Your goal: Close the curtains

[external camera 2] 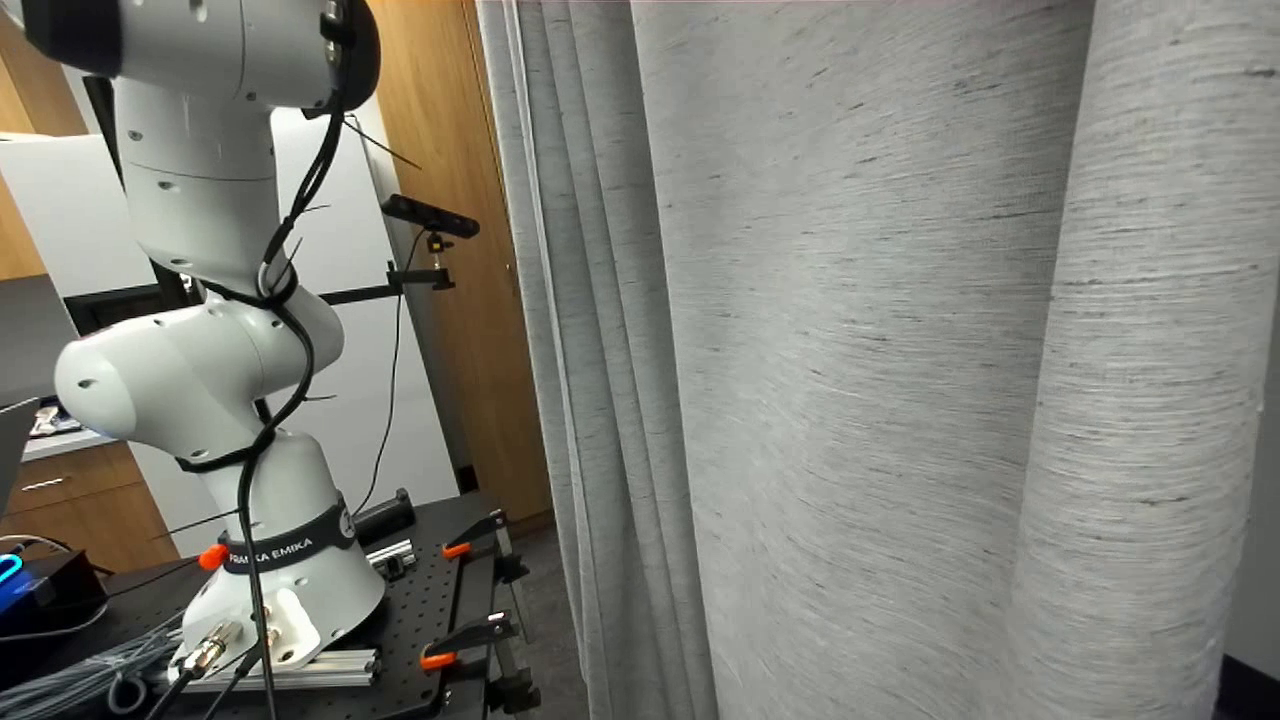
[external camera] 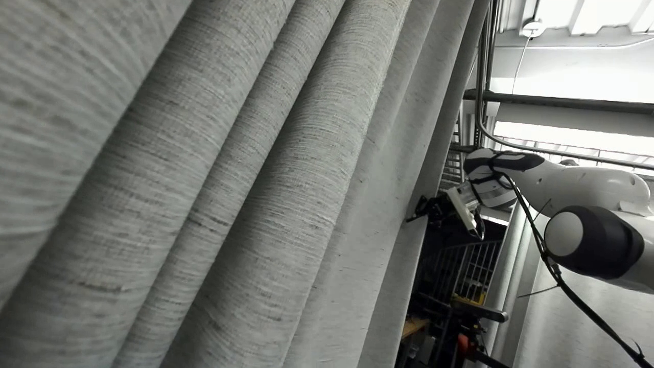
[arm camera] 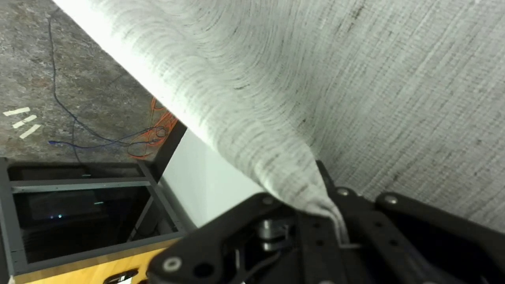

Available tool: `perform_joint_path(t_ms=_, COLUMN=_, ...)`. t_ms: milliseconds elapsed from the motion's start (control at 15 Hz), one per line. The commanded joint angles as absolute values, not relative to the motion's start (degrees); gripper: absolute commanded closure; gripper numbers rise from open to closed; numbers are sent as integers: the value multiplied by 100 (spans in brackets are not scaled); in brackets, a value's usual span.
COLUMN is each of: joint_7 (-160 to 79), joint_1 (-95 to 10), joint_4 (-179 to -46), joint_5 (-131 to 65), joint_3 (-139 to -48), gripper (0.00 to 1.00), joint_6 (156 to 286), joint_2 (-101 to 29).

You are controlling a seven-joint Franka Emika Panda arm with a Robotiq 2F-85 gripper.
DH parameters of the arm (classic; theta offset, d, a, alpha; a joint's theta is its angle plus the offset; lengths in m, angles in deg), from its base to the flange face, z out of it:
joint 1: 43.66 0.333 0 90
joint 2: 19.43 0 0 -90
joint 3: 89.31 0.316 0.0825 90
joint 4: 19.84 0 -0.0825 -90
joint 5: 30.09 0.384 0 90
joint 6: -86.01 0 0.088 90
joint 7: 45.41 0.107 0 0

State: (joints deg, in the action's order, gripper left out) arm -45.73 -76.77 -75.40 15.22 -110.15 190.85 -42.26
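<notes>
Grey and slubbed, the curtain [external camera 2: 850, 350] is hanging in folds, with the arm [external camera 2: 220, 345] standing beside it in both exterior views. At the curtain's edge, the gripper [arm camera: 327, 205] is pinching fabric, its jaws standing narrow with cloth between them. Past the curtain's edge, floor [arm camera: 31, 75] is showing, so the closing is probably awaiting its finish. The task is seemingly standing at the end of the pull; the next move is calling for opening the jaws and letting go of the curtain's edge.
</notes>
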Motion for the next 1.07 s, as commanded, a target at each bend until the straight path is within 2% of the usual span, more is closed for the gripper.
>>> perform_joint_path(t_ms=0, joint_7=-5219, joint_1=-7595, joint_4=-7870, joint_5=1097, joint_3=-11078, gripper=73, joint_6=18926, joint_2=-4302)
perform_joint_path(t_ms=67, joint_7=-5365, joint_1=-7555, joint_4=-7983, joint_5=1047, joint_3=-11084, gripper=72, joint_6=18943, joint_2=-4257)
perform_joint_path(t_ms=600, joint_7=-6554, joint_1=-7335, joint_4=-9669, joint_5=17, joint_3=-11070, gripper=12, joint_6=19145, joint_2=-3877)
perform_joint_path(t_ms=733, joint_7=-6783, joint_1=-7222, joint_4=-10086, joint_5=-297, joint_3=-11065, gripper=0, joint_6=19232, joint_2=-3639)
perform_joint_path(t_ms=1000, joint_7=-7324, joint_1=-6836, joint_4=-11134, joint_5=-1081, joint_3=-10986, gripper=0, joint_6=19547, joint_2=-2748)
